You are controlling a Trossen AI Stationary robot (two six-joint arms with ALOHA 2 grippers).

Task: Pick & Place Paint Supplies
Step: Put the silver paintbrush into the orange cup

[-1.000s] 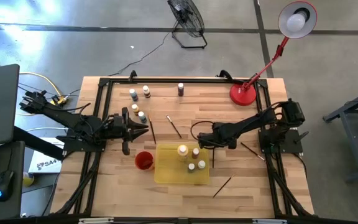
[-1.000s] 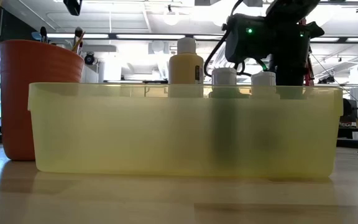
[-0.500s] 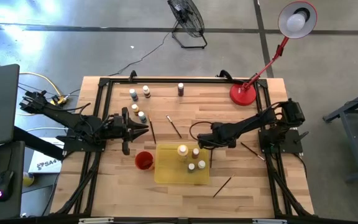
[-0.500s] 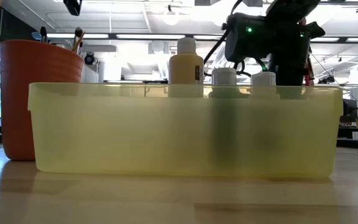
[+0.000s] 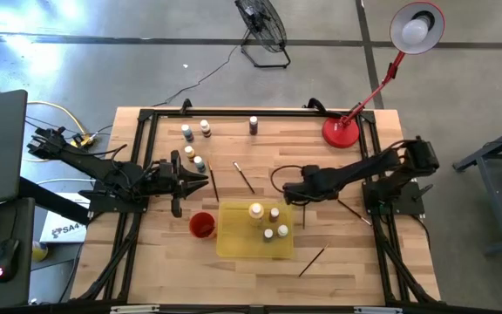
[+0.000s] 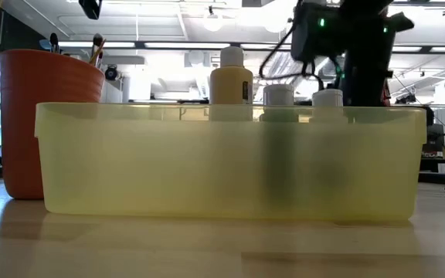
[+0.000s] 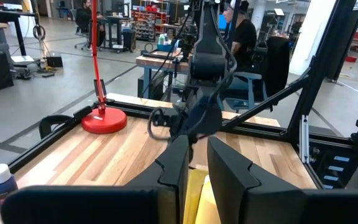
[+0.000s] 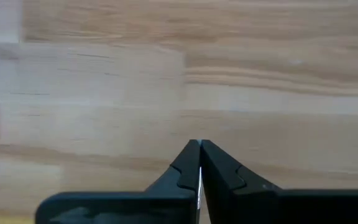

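Closing to a tight seam, the right gripper (image 8: 199, 146) now has its fingertips pressed together with a thin silvery strip visible between them, where a second ago they stood apart. It has also drawn a little away from the yellow tray (image 5: 234, 244) toward its own side, with a thin dark paintbrush (image 5: 302, 216) held in its fingers. Judging from this, the pinch either missed that brush or has not lifted it; the wrist view shows only bare planks under the tips.

Just past the gripper, inside the tray, stand four paint bottles (image 5: 256, 211). Well beyond it, at the table's far edge near the left gripper (image 5: 200, 181), more bottles (image 5: 199, 163) wait, with another brush (image 5: 244, 177) between the two arms. The left gripper hovers unmoved, fingers slightly parted and empty. A red cup (image 5: 201, 225) holding brushes sits beside the tray.

Pale butcher-block wood (image 5: 277, 148) in a black frame makes the work surface, with a red desk lamp (image 5: 341, 131) at one corner. Around it are grey concrete floor, a fan (image 5: 262, 26), and people at benches behind.
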